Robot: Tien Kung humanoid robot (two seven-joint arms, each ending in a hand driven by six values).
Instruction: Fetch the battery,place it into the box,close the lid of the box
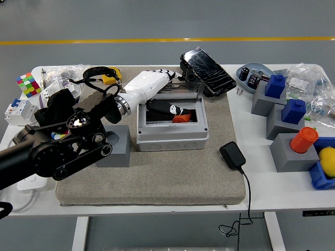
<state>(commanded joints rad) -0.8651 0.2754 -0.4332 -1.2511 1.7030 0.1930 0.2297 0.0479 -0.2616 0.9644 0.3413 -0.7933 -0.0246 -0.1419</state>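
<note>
Left arm comes in from the left over the grey mat on the white table. Left hand, white, sits at the far left corner of the grey box, reaching over its far edge. Fingers point far-right toward the box's clear lid, which stands up along the far edge; cannot tell if they are spread or curled, or whether they touch the lid. The dark thumb hangs inside the box opening. Nothing seen held.

Battery, orange, lies inside the box, near the middle of the opening, just below the thumb tip. Box still open.

A grey block sits just left of the box, partly behind the forearm. Black tray lies tilted at the far right corner of the mat, beside the lid. Yellow tape measure far left on the mat, mostly hidden by the arm's cable. Black adapter with its cord lies on the mat right of the box.

Right side of the table: grey holders with two blue caps and one orange cap, a yellow ball at the edge. Left side: colour cube and bagged parts.

Right arm not in view.
</note>
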